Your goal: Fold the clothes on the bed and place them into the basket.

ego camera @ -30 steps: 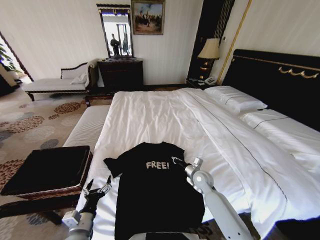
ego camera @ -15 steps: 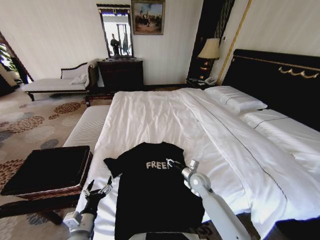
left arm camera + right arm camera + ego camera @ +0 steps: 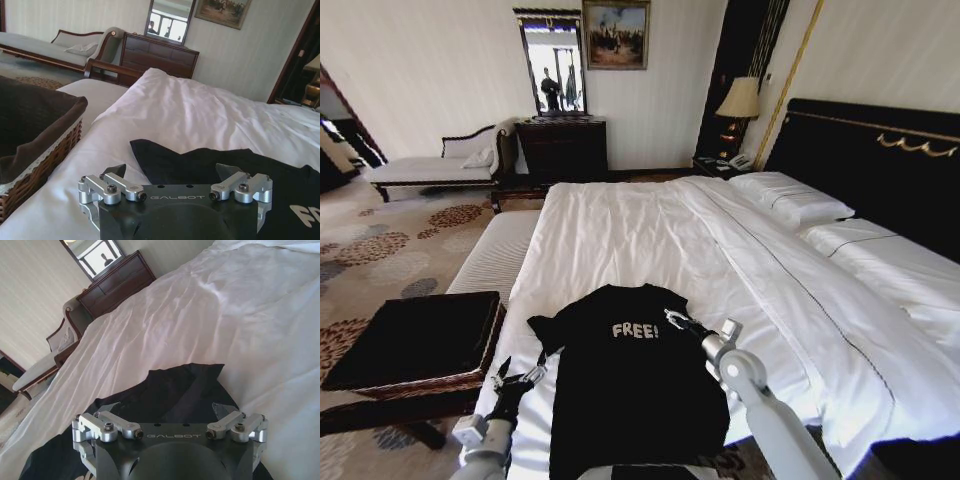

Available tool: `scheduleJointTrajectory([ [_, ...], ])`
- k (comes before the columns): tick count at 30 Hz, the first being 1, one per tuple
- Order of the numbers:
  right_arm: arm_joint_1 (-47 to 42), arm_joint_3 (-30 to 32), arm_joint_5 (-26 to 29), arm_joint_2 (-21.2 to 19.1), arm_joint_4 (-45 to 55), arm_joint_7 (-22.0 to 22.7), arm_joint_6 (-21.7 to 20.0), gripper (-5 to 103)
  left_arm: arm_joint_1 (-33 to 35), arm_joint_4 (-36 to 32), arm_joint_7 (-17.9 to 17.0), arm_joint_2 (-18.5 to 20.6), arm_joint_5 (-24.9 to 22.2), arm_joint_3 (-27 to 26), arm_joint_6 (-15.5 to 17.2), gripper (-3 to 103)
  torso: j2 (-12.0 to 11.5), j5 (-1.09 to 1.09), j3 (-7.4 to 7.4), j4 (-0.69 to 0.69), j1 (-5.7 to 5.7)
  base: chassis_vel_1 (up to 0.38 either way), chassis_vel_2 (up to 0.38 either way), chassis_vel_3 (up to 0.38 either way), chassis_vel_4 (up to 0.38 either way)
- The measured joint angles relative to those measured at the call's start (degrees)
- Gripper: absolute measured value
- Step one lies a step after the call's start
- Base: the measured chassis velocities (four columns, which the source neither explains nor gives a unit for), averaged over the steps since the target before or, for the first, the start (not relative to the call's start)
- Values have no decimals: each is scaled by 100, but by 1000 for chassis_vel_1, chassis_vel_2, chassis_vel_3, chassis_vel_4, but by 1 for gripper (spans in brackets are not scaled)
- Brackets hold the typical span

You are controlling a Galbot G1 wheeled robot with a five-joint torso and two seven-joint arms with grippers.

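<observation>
We see the black T-shirt (image 3: 625,385) spread flat at the foot of the white bed (image 3: 650,235). At its nine o'clock our left gripper (image 3: 517,373) hovers with fingers spread; at two o'clock our right gripper (image 3: 676,320), also spread, sits over the shoulder. The basket (image 3: 415,340) stands farther toward nine o'clock.
</observation>
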Motion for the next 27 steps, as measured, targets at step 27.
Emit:
scheduleJointTrajectory([
  [27, -747, 519, -387, 229, 373, -24, 116, 100, -2538, 2145, -162, 155, -986, 243, 704, 100, 0, 0, 0, 0, 0, 0, 0, 0, 0],
])
